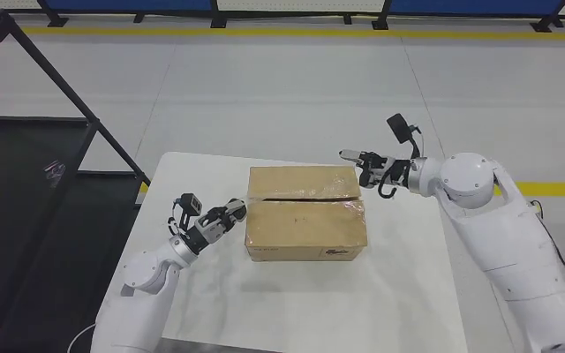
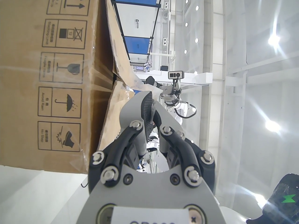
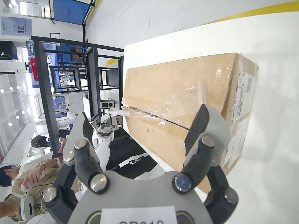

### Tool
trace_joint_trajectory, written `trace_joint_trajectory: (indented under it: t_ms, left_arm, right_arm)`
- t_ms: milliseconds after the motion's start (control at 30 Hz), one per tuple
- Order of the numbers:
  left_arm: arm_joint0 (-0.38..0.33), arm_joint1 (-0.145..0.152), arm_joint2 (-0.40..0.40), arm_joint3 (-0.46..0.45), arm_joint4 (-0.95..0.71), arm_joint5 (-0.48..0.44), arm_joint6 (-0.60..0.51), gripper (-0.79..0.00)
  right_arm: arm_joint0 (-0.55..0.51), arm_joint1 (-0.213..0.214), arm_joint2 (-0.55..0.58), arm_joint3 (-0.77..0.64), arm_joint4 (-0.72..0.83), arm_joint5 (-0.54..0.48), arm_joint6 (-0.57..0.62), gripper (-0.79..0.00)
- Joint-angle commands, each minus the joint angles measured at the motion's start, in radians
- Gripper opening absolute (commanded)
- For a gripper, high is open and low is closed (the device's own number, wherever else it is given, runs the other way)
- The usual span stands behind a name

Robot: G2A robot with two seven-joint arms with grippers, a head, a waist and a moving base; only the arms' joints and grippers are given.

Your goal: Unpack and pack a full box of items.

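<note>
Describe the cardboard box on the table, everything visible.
The cardboard box is brown, rectangular, resting flat on the white table. Its two top flaps lie nearly shut, meeting at a central seam under crinkled clear tape. One end bears black handling symbols, the other white labels. A tape strip peeled from the seam runs to the left claw, shut on it.

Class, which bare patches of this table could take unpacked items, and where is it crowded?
Free: the table strip along the box's near side; also the strip between box and right edge. Crowded: the box's left end, where the left gripper pinches tape; its far right corner, by the open right gripper.
</note>
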Motion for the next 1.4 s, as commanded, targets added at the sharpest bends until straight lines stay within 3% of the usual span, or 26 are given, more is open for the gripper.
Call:
trace_joint_trajectory:
  t_ms: [0,67,200,233,300,633,667,700,767,1367]
  left_arm:
    - [-0.003,0.0,0.005,0.0,-0.002,0.003,0.001,-0.785]
    - [-0.005,0.0,0.008,0.0,-0.002,0.004,-0.001,-0.785]
    - [-0.007,0.002,0.01,-0.003,-0.004,0.004,0.0,-0.785]
    - [-0.006,0.002,0.01,-0.004,-0.004,0.005,0.0,-0.785]
    - [-0.004,0.003,0.01,-0.007,-0.005,0.002,-0.001,-0.785]
    - [0.001,0.006,0.017,-0.015,-0.014,-0.007,0.001,-0.785]
    - [0.001,0.006,0.019,-0.015,-0.014,-0.007,0.003,-0.785]
    - [0.001,0.006,0.02,-0.016,-0.014,-0.007,0.004,-0.785]
    - [0.0,0.006,0.023,-0.019,-0.015,-0.005,0.003,-0.785]
    - [0.011,0.013,0.026,-0.038,-0.022,-0.007,0.006,-0.785]
  right_arm:
    - [-0.001,-0.002,-0.055,-0.062,-0.206,0.013,-0.087,0.0]
    - [0.003,-0.001,-0.115,-0.117,-0.39,-0.024,-0.112,0.0]
    - [0.028,-0.011,-0.181,-0.165,-0.567,0.077,-0.09,0.0]
    - [0.036,-0.013,-0.191,-0.164,-0.585,0.083,-0.076,-0.049]
    - [0.066,-0.024,-0.211,-0.141,-0.61,0.133,-0.024,0.0]
    - [0.067,-0.029,-0.208,-0.126,-0.619,0.149,-0.04,0.0]
    - [0.063,-0.03,-0.207,-0.126,-0.617,0.139,-0.038,-0.139]
    - [0.062,-0.031,-0.208,-0.122,-0.617,0.127,-0.028,-0.339]
    - [0.069,-0.034,-0.215,-0.102,-0.634,0.12,-0.004,-0.462]
    - [0.202,-0.114,-0.34,0.051,-0.745,0.102,0.168,-0.523]
